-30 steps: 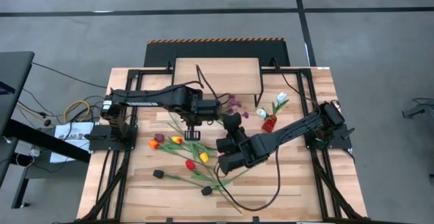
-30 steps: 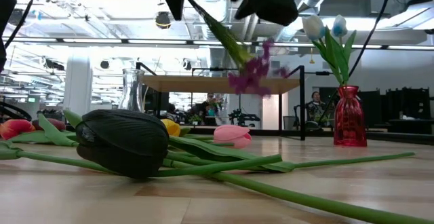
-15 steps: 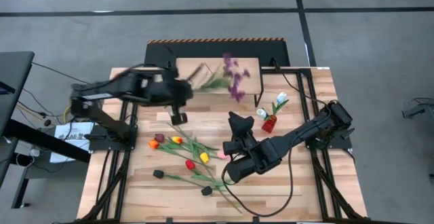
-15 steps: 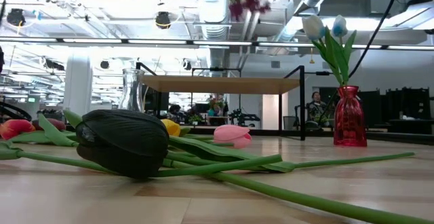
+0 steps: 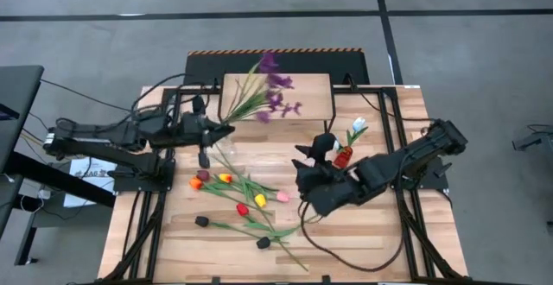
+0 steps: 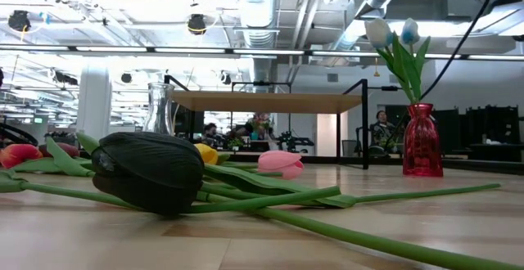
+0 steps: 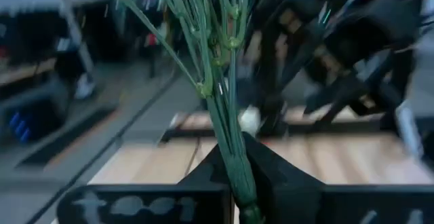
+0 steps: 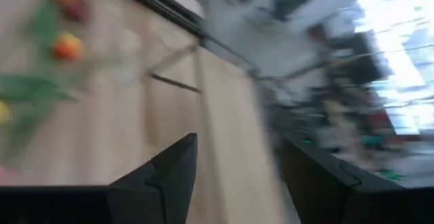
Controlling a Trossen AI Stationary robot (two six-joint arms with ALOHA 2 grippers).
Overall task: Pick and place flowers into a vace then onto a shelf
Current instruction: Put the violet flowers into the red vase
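1. The purple-blossom sprig was held in the air above the shelf. Its long axis ran diagonally, with the stem ends toward the left gripper and the blossoms fanned over the shelf's light-wood board.
2. In the left wrist view the thin green stems rose straight out from between the jaws, which were pinched on the bundle. The stems looked wiry, jointed at small nodes and probably flexible.
3. A clear glass vase showed in the low view near the shelf's left end. The left arm was judged the nearer one for dropping the stems into a vase. No vase mouth could be placed from the high view, so the stem-to-mouth offset could not be told.
4. The red vase, a glossy bottle shape holding white flowers, stood on the desk just in front of the shelf's right end.
5. The right gripper was beside the red vase. Its jaws were spread and held nothing.
6. Loose tulips in red, yellow, orange, pink and black lay flat on the desk, their stems crossing. They had smooth, matte heads.
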